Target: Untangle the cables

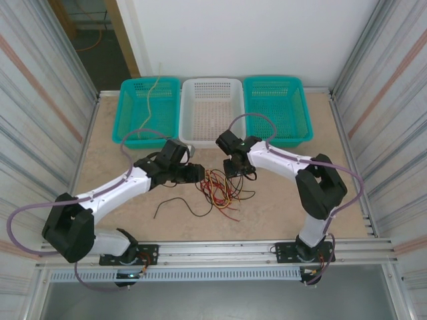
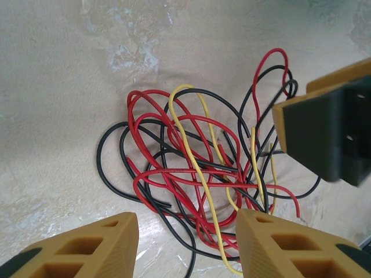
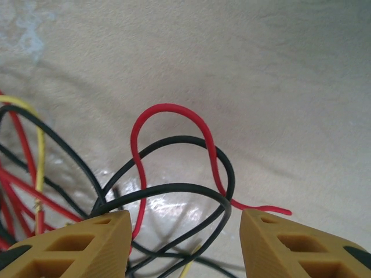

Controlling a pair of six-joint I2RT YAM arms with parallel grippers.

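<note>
**Right gripper** (image 3: 185,246): jaws spread wide, nothing clasped. One red loop (image 3: 168,110) lies on the counter (image 3: 278,75) within the span of its fingers (image 3: 75,246), arching away from the gripper. Two black loops (image 3: 174,188) cross it lower down. No strand is pinched.

**Left gripper** (image 2: 185,249): jaws equally spread and empty, with no strand touching either pad.

**Cables** (image 1: 217,190): red, black and yellow wires in one loose, roughly round knot on the counter. The knot sits between the two grippers and slightly toward the arm bases.
- The heap has no single long axis; loops cross in every direction.
- From the left gripper it lies straight ahead and a little right.
- From the right gripper its edge loops are directly beneath and ahead.
- Judged nearer arm: the right.
- Judged first candidate: the red loop, which is the most exposed strand. It would be drawn outward, away from the knot, with the left gripper placed to hold the remainder back.

**Stray black cable** (image 1: 177,203): trails left from the knot. Whether it is free of the knot cannot be told.

**Pale yellow cable** (image 1: 155,90): in the left teal basket (image 1: 120,120), well apart from the knot.
</note>
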